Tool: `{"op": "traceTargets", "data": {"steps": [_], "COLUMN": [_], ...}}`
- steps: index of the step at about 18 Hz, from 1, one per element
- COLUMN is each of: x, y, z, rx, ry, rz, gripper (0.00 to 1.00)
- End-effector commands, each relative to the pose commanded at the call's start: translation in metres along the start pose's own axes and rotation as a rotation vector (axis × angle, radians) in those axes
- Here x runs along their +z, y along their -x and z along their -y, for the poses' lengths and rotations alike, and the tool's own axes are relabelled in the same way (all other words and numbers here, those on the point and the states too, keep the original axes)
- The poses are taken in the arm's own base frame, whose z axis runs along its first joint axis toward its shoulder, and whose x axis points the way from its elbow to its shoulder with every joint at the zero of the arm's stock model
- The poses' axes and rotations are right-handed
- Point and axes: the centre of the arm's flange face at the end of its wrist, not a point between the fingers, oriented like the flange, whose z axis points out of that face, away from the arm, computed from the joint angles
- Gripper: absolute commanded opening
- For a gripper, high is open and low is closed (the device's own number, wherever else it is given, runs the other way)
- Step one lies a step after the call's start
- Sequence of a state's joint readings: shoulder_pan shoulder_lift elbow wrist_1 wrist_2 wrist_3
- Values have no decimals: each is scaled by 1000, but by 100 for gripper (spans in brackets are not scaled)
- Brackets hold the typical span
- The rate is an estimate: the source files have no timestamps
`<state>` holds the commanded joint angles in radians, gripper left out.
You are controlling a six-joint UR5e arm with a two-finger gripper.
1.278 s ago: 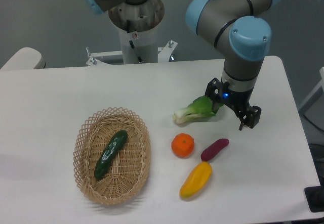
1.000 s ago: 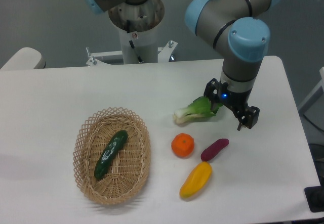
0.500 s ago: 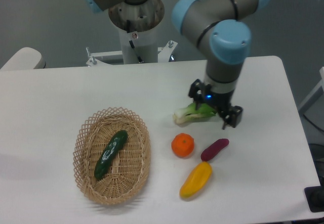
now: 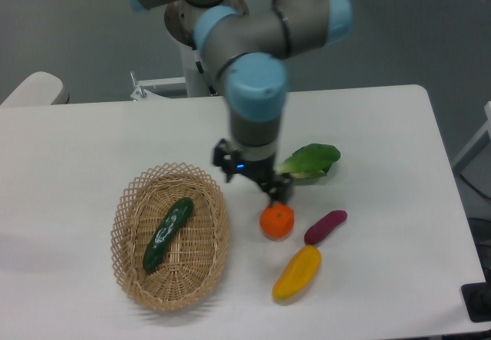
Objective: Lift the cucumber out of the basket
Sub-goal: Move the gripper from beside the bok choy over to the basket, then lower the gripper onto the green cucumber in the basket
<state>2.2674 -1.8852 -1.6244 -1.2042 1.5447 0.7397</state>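
The dark green cucumber (image 4: 167,233) lies slanted inside the tan wicker basket (image 4: 129,254) at the lower left of the table. My gripper (image 4: 253,180) hangs over the table just right of the basket's upper rim, above the orange. Its two fingers are spread apart with nothing between them. It is apart from the cucumber, up and to its right.
A leafy bok choy (image 4: 308,161) lies right of the gripper. An orange (image 4: 277,221), a purple sweet potato (image 4: 325,226) and a yellow pepper (image 4: 297,272) lie below it. The arm's base (image 4: 205,29) stands at the table's back.
The arm has swung left, from over the bok choy to near the basket's right rim. The vegetables have stayed put.
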Motion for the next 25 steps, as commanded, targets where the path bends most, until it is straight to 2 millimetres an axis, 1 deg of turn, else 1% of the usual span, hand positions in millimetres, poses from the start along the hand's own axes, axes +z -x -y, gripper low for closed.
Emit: {"op": "traceTargets", "data": {"steps": [2, 3, 4, 6, 8, 9, 11, 13, 16, 18, 21, 25], "x": [17, 24, 26, 45, 56, 63, 76, 83, 104, 112, 118, 120], "y": [-20, -26, -29, -42, -48, -52, -56, -61, -66, -69, -73, -72], "z": [13, 19, 24, 34, 44, 46, 44, 49, 54, 54, 54, 55], "rx": [-46, -69, -91, -125, -128, -126, -127, -110, -94, -92, -87, -86], "ry": [5, -1, -18, -21, -45, -41, -23, -28, -28, -19, -10, -12], "rz": [-8, -7, -2, 1, 16, 13, 3, 10, 17, 11, 8, 9], "gripper": [100, 100, 100, 100, 100, 100, 100, 100, 100, 100, 100, 100]}}
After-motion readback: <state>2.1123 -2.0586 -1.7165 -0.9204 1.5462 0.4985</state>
